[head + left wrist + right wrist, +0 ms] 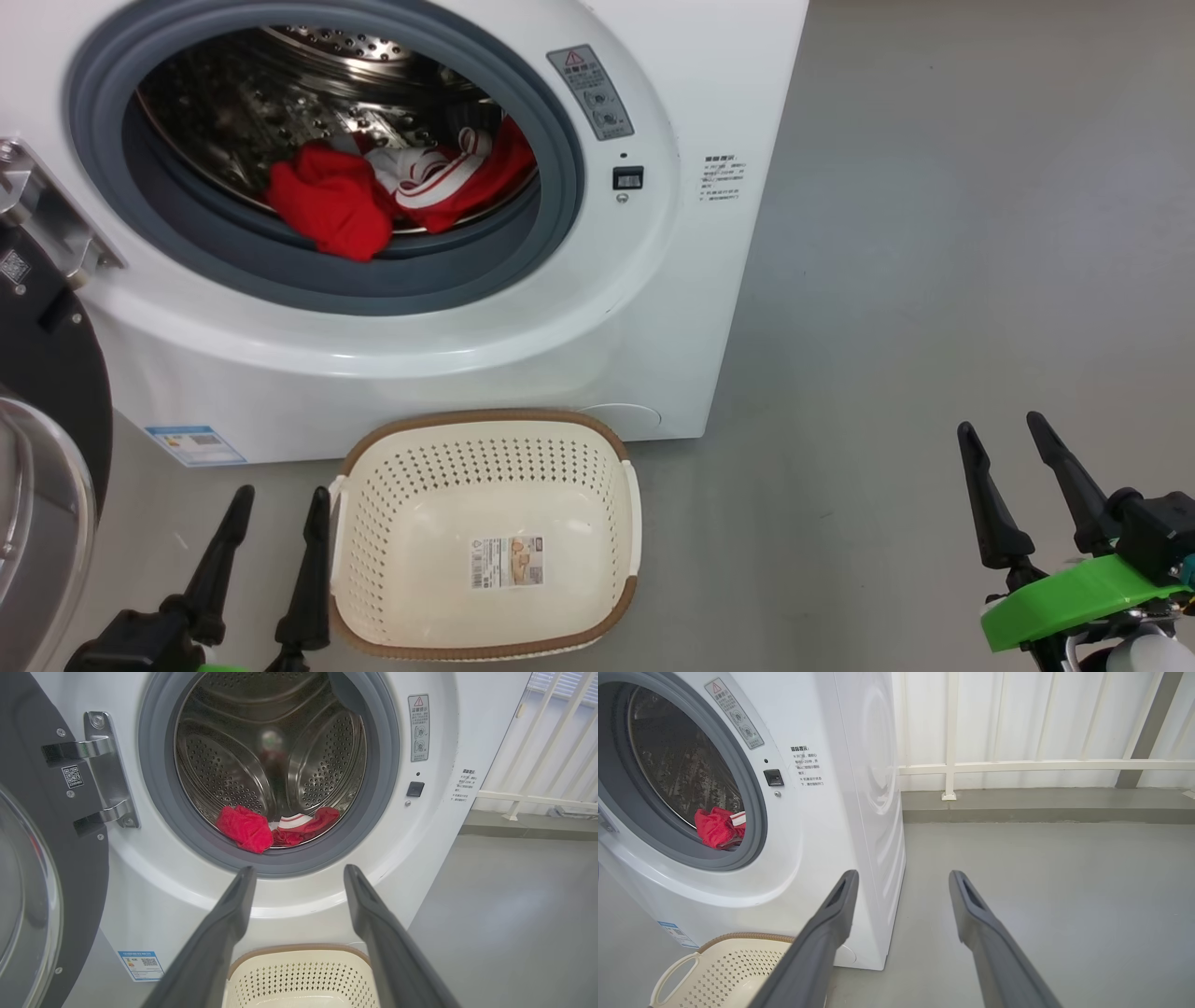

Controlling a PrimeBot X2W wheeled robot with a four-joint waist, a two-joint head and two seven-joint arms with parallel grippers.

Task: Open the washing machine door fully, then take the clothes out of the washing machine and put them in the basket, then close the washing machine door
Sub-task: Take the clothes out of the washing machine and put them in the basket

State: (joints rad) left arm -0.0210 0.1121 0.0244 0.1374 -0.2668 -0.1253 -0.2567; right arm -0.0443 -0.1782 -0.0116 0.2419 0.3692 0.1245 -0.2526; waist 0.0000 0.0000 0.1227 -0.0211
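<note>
head view: the washing machine door [42, 439] stands swung wide at the left, cut off by the frame. the clothes [373, 191] lie at the front of the washing machine [672, 308] opening; the basket [485, 422] sits empty on the floor [934, 280] just below. left claw [283, 495] and right claw [1001, 427] are spread, holding nothing. step in hand, as judged: unloading, not yet begun.

left wrist view: the next move calls for a reach over the gasket [159, 788] to pinch the red heap.

right wrist view: the gasket hides half the clothes; garment count cannot be told.
</note>
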